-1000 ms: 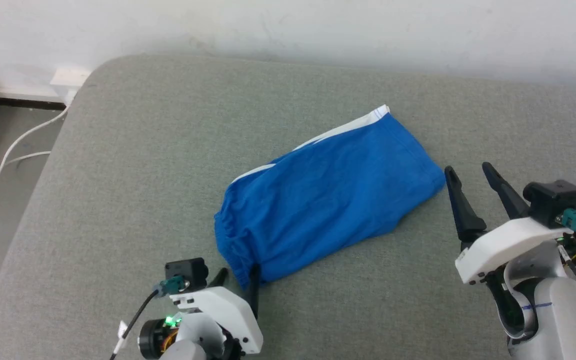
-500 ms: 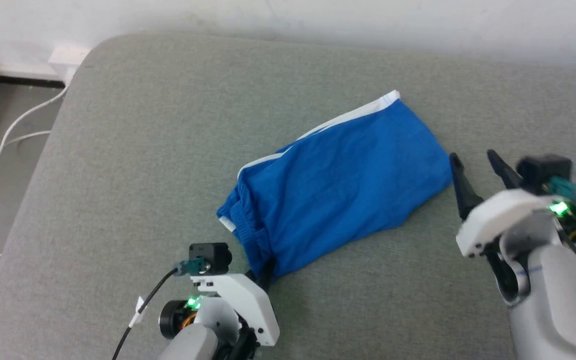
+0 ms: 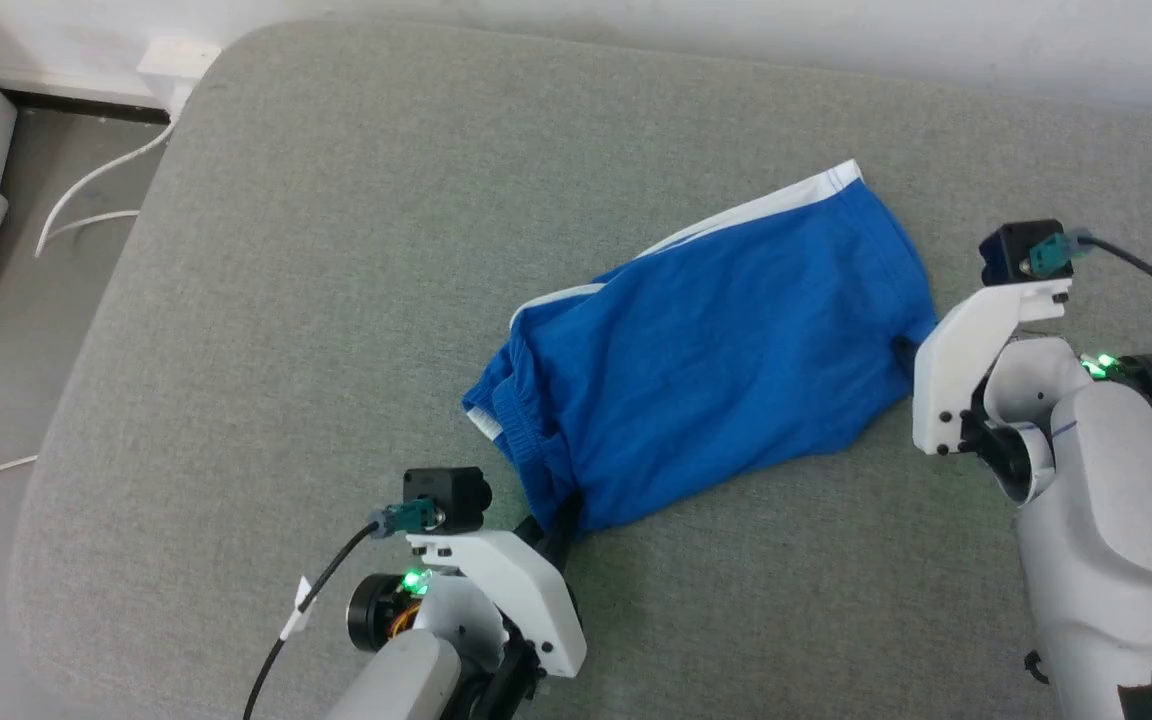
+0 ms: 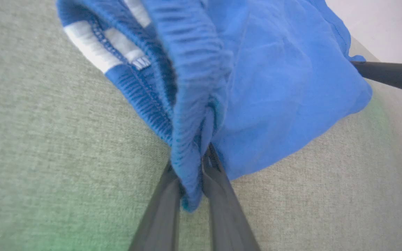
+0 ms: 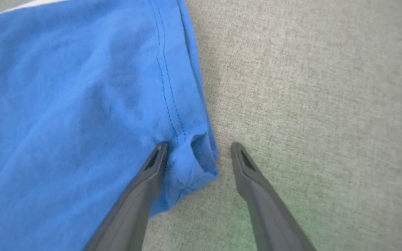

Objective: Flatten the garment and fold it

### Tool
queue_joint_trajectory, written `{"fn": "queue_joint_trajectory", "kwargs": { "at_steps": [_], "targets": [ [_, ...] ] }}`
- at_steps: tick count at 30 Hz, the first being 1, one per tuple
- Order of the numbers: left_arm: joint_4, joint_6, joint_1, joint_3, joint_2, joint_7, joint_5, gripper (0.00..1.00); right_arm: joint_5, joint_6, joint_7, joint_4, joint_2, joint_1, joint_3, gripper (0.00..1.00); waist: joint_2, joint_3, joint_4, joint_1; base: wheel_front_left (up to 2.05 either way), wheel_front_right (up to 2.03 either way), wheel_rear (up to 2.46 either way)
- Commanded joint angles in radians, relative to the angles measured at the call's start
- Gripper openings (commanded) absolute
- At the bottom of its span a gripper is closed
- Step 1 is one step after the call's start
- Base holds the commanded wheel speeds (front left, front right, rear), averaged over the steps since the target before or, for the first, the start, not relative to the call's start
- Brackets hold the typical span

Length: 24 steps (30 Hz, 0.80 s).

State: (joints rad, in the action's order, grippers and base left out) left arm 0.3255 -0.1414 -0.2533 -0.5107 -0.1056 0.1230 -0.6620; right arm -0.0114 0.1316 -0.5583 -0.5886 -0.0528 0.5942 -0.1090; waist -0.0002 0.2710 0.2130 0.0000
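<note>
Grey upholstered pad, white wall along top edge. Garment lies rumpled at frame centre. I see left jaws pinched tight on gathered waistband, lower centre; right jaws spread wide, straddling hem corner, centre right, gripping nothing.

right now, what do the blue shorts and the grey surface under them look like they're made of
The shorts: thin, soft cloth, matte, maybe light cotton or synthetic; it creases finely, with stitched hems and a gathered elastic waistband. The grey surface: coarse-woven upholstery fabric, matte, probably padded, judging by its visible weave and rounded corner.
</note>
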Motion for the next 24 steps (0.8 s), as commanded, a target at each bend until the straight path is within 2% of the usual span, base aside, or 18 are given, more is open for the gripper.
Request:
{"fn": "queue_joint_trajectory", "kwargs": {
  "at_steps": [1,3,10,18,24],
  "targets": [
    [0.027,-0.002,-0.006,-0.002,-0.002,0.004,-0.005,0.00,-0.012,-0.001,-0.025,-0.013,0.003,-0.005,0.008,0.00,0.0002,0.002,-0.002,0.0000,0.00,0.00,0.00],
    [0.027,-0.003,-0.008,0.000,-0.003,-0.002,-0.005,0.00,-0.015,-0.001,-0.038,0.002,0.003,-0.004,0.013,0.00,0.0002,0.001,-0.005,0.0000,0.00,0.00,0.00],
    [0.019,0.002,-0.004,0.006,-0.011,-0.020,-0.010,0.00,-0.061,-0.001,0.020,0.128,0.003,-0.076,0.009,0.00,0.0002,-0.031,-0.023,0.0000,0.00,0.00,0.00],
    [-0.053,-0.006,0.034,0.017,-0.063,0.002,-0.017,0.00,-0.125,-0.001,0.021,0.467,0.003,-0.322,0.029,0.00,0.0002,-0.082,-0.088,0.0000,0.00,0.00,0.00],
    [-0.149,-0.019,0.078,0.010,-0.111,0.069,-0.027,0.00,-0.179,-0.001,-0.009,0.654,0.003,-0.520,-0.033,0.00,0.0002,-0.101,-0.125,0.0000,0.00,0.00,0.00]
  ]
}}
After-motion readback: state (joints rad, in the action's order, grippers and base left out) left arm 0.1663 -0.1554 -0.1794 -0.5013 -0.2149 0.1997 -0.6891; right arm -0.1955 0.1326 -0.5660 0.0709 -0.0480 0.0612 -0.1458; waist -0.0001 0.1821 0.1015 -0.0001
